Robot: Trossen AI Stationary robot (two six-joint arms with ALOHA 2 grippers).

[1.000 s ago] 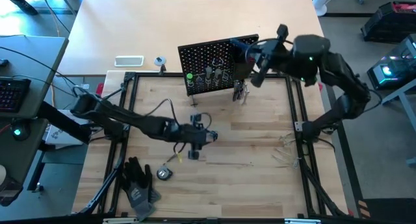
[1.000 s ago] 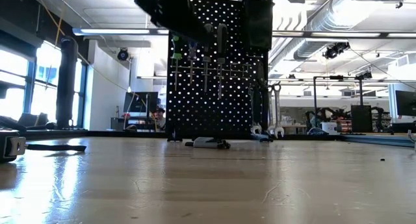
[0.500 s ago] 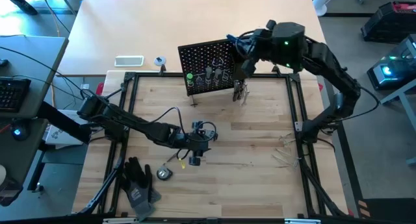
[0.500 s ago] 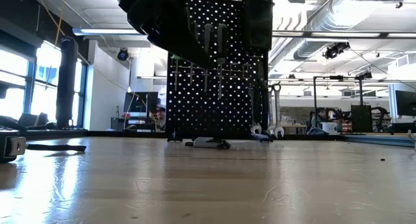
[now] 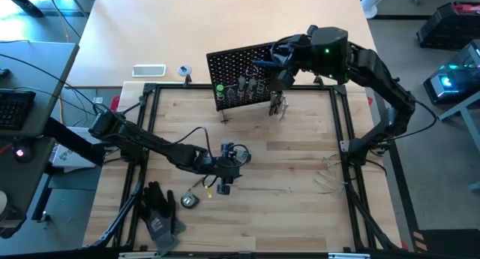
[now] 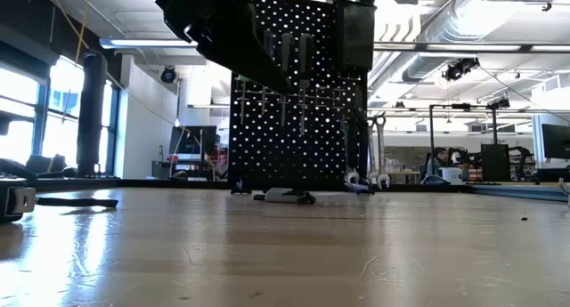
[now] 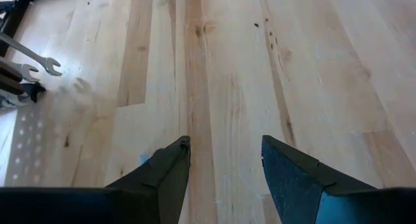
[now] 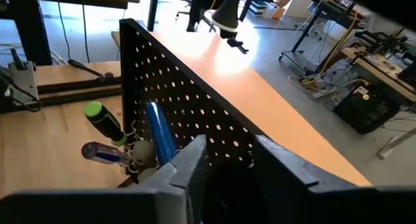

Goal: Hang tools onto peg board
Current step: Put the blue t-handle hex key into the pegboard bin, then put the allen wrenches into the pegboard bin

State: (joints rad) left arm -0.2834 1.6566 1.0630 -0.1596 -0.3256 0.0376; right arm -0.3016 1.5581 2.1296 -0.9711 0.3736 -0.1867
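We saw the black perforated peg board [image 5: 241,75] upper centre, our right gripper [image 8: 229,160] part-open above it, left gripper [image 7: 224,160] spread, empty.

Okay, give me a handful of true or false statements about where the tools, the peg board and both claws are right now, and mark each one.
1. The black perforated peg board stands upright. True.
2. The left claw grips a wrench. False: its fingers are apart over bare wood.
3. A green-handled screwdriver sits on the board. True.
4. The black work gloves hang on the board. False: they lie on the table.
5. The right claw is at the board's top edge. True.
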